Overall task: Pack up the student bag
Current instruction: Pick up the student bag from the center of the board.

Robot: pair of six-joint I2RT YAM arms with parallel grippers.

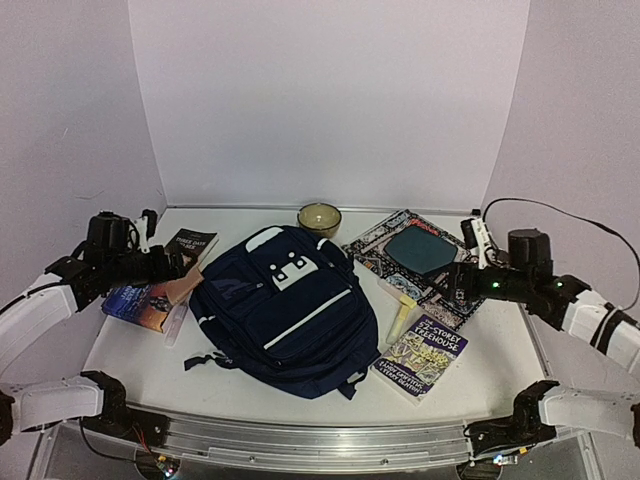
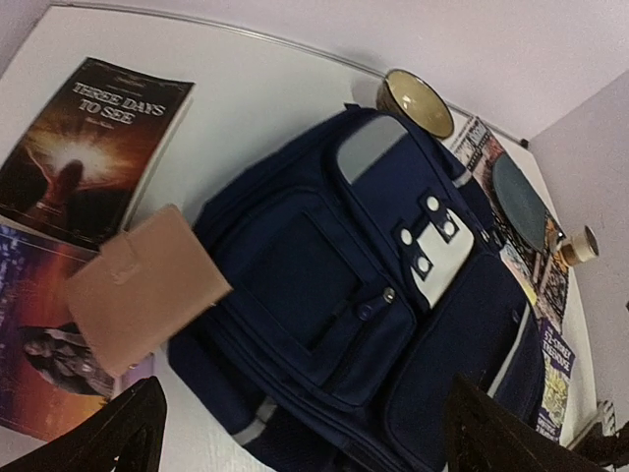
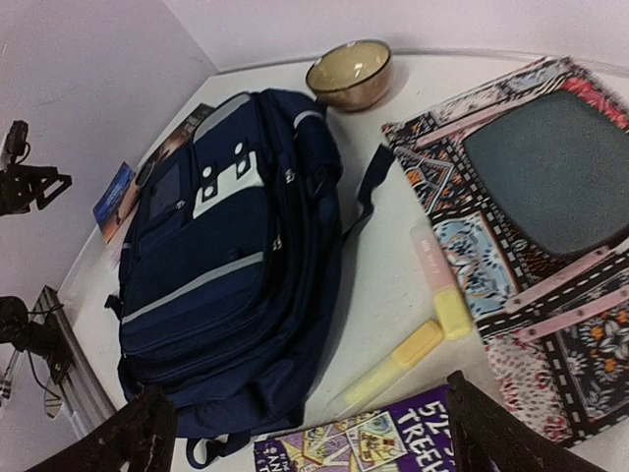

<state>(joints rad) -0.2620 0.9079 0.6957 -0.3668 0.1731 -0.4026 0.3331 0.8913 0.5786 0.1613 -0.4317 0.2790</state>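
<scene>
My left pincer hangs at the left of the top view, jaws wide, with nothing between them. My right pincer, at the right, stands wide as well and is empty. The bag lies flat in the middle of the table, front pocket up. A bowl sits just above it, top centre. In my left wrist view a tan wallet rests on books at the left, just beside the bag. In my right wrist view a highlighter lies at lower centre, between the bag and a patterned book.
</scene>
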